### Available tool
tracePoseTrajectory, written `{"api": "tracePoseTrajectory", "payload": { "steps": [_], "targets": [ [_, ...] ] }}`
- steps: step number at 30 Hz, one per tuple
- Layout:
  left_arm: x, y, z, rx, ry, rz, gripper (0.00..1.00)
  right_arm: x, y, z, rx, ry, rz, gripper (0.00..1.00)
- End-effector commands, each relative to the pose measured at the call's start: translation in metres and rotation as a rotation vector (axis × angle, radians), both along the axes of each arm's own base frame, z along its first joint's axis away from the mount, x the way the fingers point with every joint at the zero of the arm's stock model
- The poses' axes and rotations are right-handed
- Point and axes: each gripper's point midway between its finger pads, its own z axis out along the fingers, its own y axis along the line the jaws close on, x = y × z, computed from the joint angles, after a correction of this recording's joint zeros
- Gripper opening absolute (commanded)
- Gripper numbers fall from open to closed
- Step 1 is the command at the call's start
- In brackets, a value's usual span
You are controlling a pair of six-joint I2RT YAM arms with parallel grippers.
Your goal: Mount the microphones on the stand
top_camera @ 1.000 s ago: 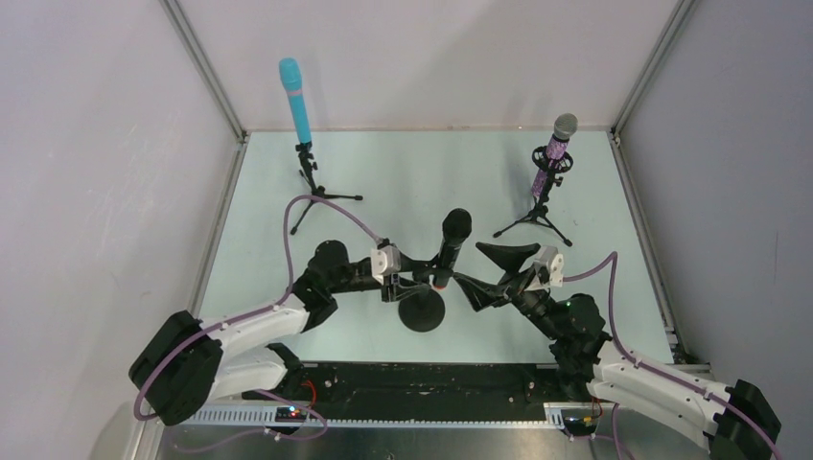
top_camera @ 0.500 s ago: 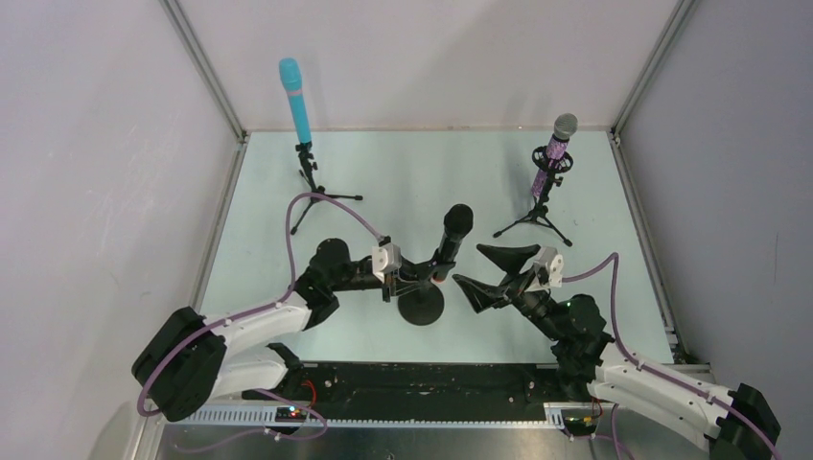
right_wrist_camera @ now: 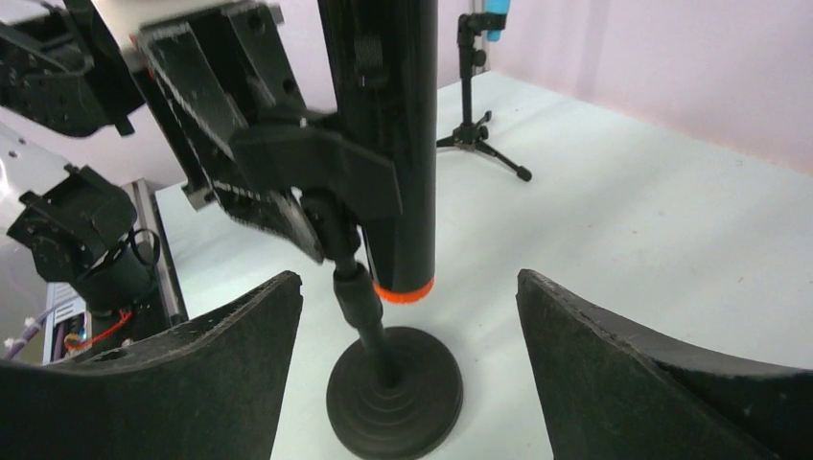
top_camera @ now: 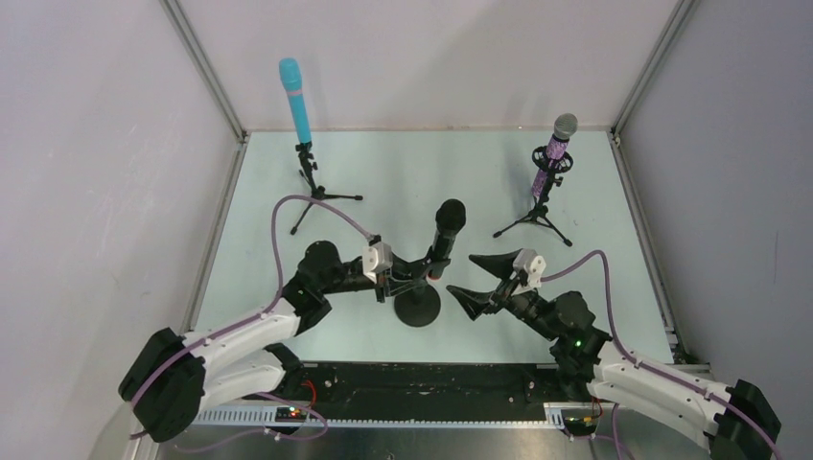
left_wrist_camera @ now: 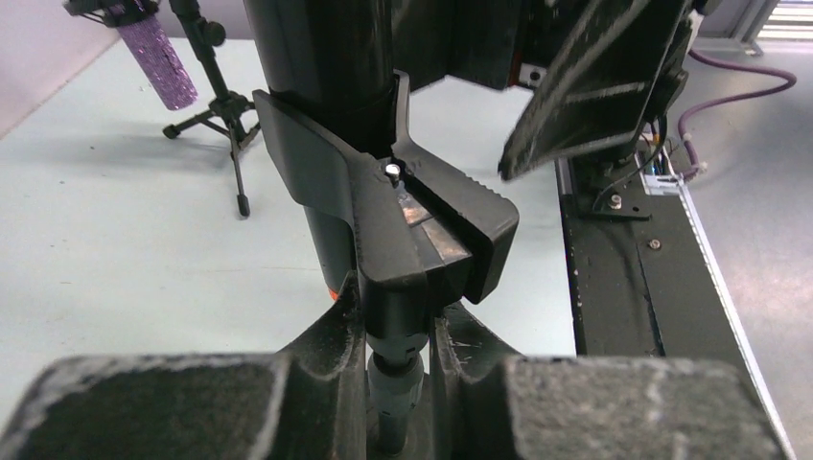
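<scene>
Black mic (top_camera: 444, 240) looks clipped, near edge; blue mic (top_camera: 295, 101), purple mic (top_camera: 551, 161) done. My left gripper (top_camera: 415, 279) clamps its stand (top_camera: 419, 309), right gripper (top_camera: 460, 274) spread.

Left arm (top_camera: 240, 331) and right arm (top_camera: 662, 379): white shells, black joints, looping purple cables (top_camera: 272, 235), black grainy claw fingers (right_wrist_camera: 652, 383)

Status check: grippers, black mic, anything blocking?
Left gripper shut on the stand post under the clip. Right gripper open, clear of the mic. Black mic held in the clip. Nothing in the way.
</scene>
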Motion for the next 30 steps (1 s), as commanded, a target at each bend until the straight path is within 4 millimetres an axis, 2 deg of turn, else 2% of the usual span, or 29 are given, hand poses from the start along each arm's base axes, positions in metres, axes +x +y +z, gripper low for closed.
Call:
{"api": "tracePoseTrajectory", "payload": {
  "steps": [1, 10, 21, 30],
  "targets": [
    [0.002, 0.005, 0.07, -0.159, -0.149, 0.032, 0.0, -0.008, 0.009, 0.001, -0.01, -0.032, 0.055, 0.85],
    [-0.006, 0.012, 0.105, -0.238, -0.177, 0.051, 0.0, -0.02, 0.032, -0.006, -0.048, -0.064, 0.133, 0.84],
    [-0.015, 0.016, 0.149, -0.332, -0.154, 0.051, 0.0, -0.018, 0.053, -0.006, -0.092, -0.117, 0.14, 0.84],
    [-0.019, 0.013, 0.159, -0.342, -0.111, 0.044, 0.0, -0.009, 0.07, -0.02, -0.136, -0.107, 0.125, 0.83]
  ]
}}
